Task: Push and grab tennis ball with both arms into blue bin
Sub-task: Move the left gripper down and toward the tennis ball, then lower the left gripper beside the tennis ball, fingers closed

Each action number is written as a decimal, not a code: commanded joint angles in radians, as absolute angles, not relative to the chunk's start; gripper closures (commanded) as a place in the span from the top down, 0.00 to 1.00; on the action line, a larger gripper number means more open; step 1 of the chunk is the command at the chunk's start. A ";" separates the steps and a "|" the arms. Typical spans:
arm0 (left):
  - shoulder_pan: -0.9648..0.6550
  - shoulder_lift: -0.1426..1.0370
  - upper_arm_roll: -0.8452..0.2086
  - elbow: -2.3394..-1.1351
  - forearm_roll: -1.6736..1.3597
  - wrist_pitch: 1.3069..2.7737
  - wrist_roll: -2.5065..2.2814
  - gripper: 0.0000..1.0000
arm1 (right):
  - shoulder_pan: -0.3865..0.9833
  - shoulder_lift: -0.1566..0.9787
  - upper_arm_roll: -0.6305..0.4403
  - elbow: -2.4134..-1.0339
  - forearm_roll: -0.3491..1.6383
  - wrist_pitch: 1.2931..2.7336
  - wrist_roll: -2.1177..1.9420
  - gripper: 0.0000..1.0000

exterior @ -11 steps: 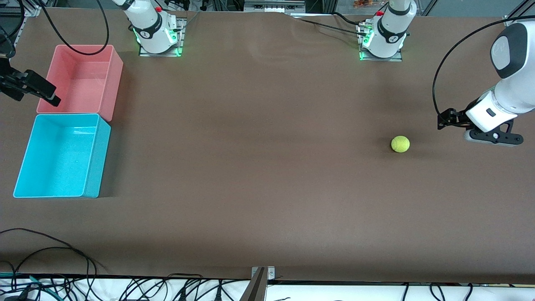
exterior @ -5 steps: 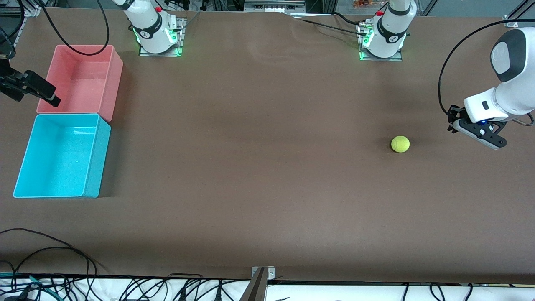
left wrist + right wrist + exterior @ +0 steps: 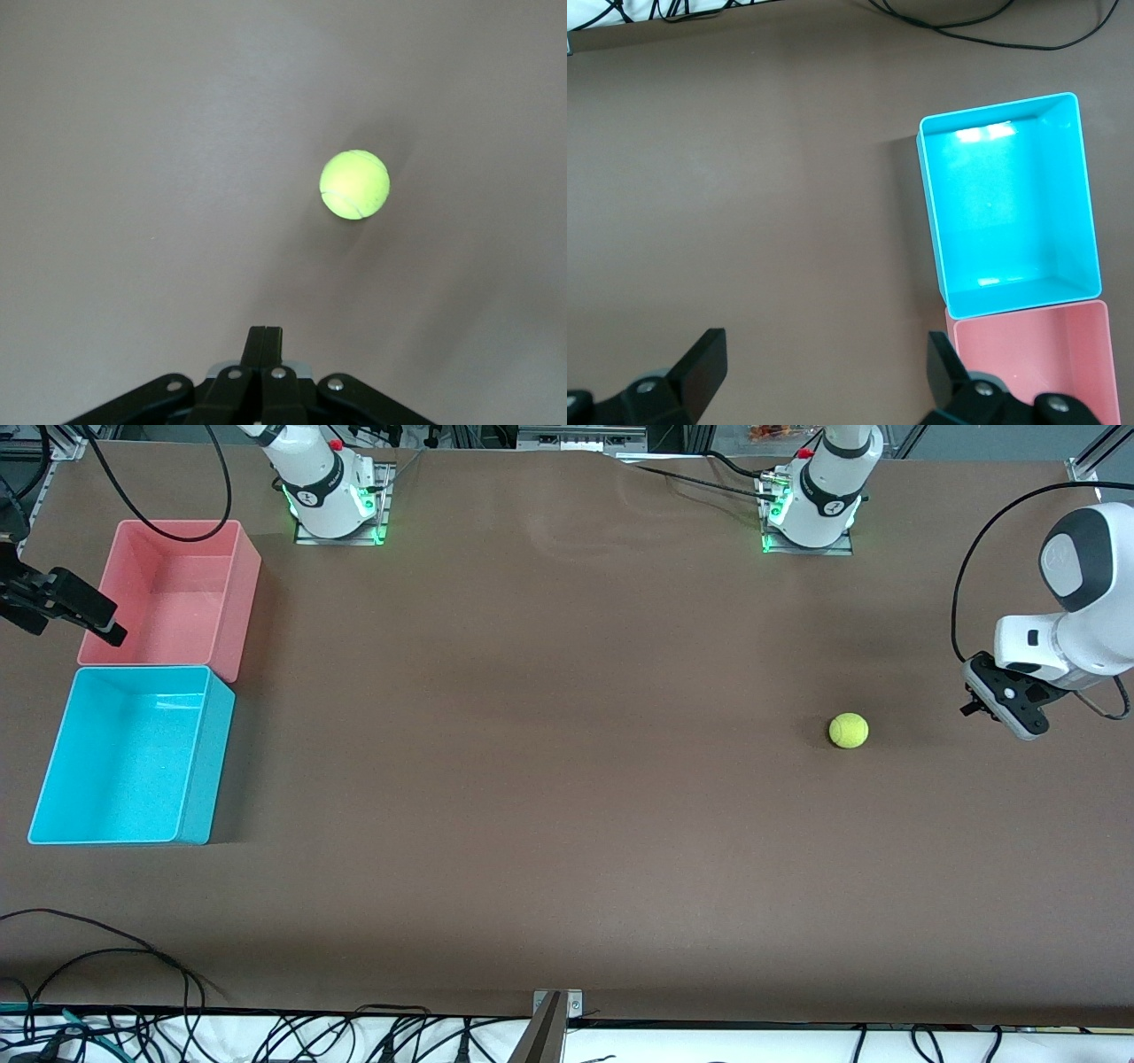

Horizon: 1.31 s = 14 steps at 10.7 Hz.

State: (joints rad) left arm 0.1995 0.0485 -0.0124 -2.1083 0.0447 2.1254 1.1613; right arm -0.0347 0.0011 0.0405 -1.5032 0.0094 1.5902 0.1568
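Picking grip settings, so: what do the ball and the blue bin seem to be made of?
The tennis ball looks felt-covered, likely over rubber: matte yellow-green surface with a faint curved seam. The blue bin looks like moulded plastic: smooth cyan walls, a lighter rim, and bright glints on its floor suggest a semi-gloss finish.

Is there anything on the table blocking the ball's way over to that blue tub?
Nothing visible does. The tennis ball sits on bare table toward the left arm's end, and the blue bin stands at the right arm's end, beside the pink bin.
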 commanded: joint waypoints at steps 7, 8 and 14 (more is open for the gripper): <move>0.173 0.118 -0.017 -2.230 0.052 2.291 1.571 0.00 | -0.032 0.009 0.043 -1.496 -0.002 1.555 0.149 1.00; 0.175 0.147 -0.017 -2.232 0.052 2.310 1.594 0.00 | -0.032 0.011 0.043 -1.496 -0.002 1.554 0.149 1.00; 0.184 0.284 -0.018 -2.220 -0.005 2.469 1.704 0.00 | -0.032 0.018 0.043 -1.494 -0.002 1.554 0.149 1.00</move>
State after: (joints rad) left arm 0.1807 0.2344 -0.0166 -2.2338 0.0255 2.4172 1.6556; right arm -0.0340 0.0188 0.0406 -1.5043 0.0088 1.5687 0.1567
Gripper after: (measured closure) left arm 0.991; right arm 0.000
